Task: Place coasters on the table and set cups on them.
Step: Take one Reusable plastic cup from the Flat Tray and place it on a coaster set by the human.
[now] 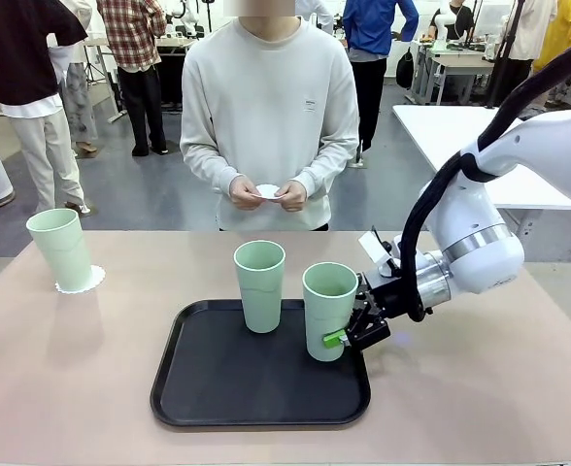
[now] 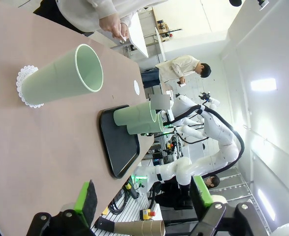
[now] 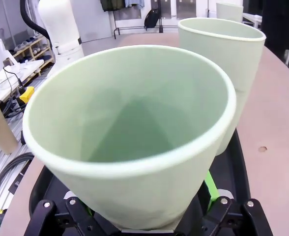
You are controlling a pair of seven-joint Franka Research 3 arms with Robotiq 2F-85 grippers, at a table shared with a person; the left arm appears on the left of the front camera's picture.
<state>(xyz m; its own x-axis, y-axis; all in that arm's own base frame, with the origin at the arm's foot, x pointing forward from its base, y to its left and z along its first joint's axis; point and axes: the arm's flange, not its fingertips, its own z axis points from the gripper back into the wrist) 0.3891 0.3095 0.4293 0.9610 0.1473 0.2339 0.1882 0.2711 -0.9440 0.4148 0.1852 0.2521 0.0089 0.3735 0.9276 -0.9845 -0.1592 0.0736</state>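
Observation:
One mint-green cup (image 1: pixel 60 249) stands on a lacy white coaster (image 1: pixel 80 282) at the table's (image 1: pixel 480 388) far left. It shows again as cup (image 2: pixel 61 78) on coaster (image 2: pixel 24 86). Two more cups stand on a black tray (image 1: pixel 256 388): the middle cup (image 1: pixel 259 286) and the right cup (image 1: pixel 329 311). My right gripper (image 1: pixel 342 335) is low at the right cup's (image 3: pixel 134 137) base, open, with a finger on each side. The person holds another coaster (image 1: pixel 267 191) in both hands. My left gripper (image 2: pixel 143 196) hangs open above the table, holding nothing.
The black tray (image 2: pixel 117 142) lies near the table's front middle. A small white round patch (image 2: pixel 136 87) lies on the table beyond the tray. The person stands at the far edge. A white table (image 1: pixel 451 126) stands behind on the right.

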